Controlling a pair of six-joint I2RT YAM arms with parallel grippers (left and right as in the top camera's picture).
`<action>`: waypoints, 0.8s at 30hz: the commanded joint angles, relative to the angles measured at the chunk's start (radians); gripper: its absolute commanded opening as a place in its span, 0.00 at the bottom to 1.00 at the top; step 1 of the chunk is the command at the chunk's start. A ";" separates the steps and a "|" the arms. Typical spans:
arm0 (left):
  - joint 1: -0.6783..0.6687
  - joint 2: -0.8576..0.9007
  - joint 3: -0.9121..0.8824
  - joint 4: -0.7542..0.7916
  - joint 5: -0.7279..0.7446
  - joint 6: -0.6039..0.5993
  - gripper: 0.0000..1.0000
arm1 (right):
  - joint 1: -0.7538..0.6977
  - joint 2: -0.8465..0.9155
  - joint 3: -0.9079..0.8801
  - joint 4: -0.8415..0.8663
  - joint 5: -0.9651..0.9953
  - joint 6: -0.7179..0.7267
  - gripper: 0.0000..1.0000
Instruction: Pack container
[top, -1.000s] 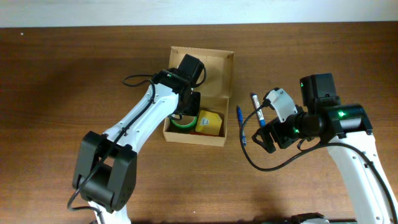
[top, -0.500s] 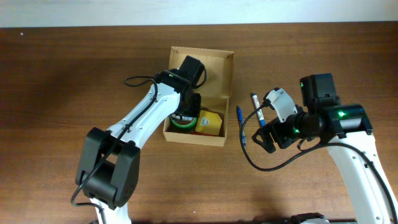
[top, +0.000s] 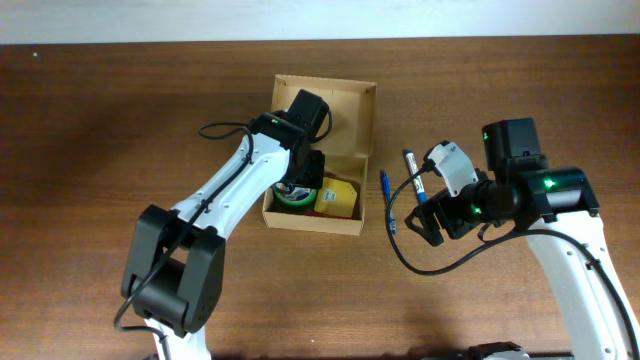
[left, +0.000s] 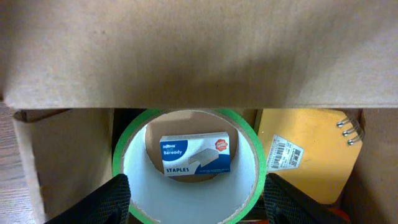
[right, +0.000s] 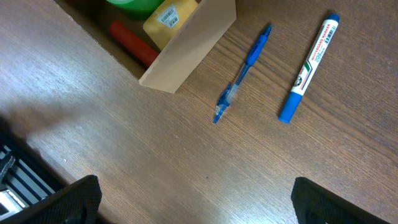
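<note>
Left gripper (left: 196, 202) jaws spread over tape (left: 189, 168) in box (top: 335, 120); right gripper (right: 193, 205) jaws spread above pen (right: 242, 73).

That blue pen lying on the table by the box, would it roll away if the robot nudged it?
Probably somewhat: the blue pen looks round and slim, so a sideways push could roll it across the smooth table. Its clip might stop it soon. It looks light and stiff, so it should lift without bending, though thin things can slip between fingers.

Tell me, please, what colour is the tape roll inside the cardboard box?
Green, with a white inner core; the tape roll shows best in the left wrist view.
</note>
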 joint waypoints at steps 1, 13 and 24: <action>-0.005 -0.097 0.020 -0.003 -0.012 -0.003 0.68 | -0.002 -0.003 0.000 0.003 -0.001 -0.003 0.99; -0.005 -0.473 0.020 -0.096 -0.145 0.020 0.68 | -0.002 -0.003 0.000 0.003 -0.001 -0.003 0.99; -0.005 -0.763 0.020 -0.265 -0.170 0.160 0.70 | -0.002 -0.003 0.000 0.011 -0.001 -0.003 0.99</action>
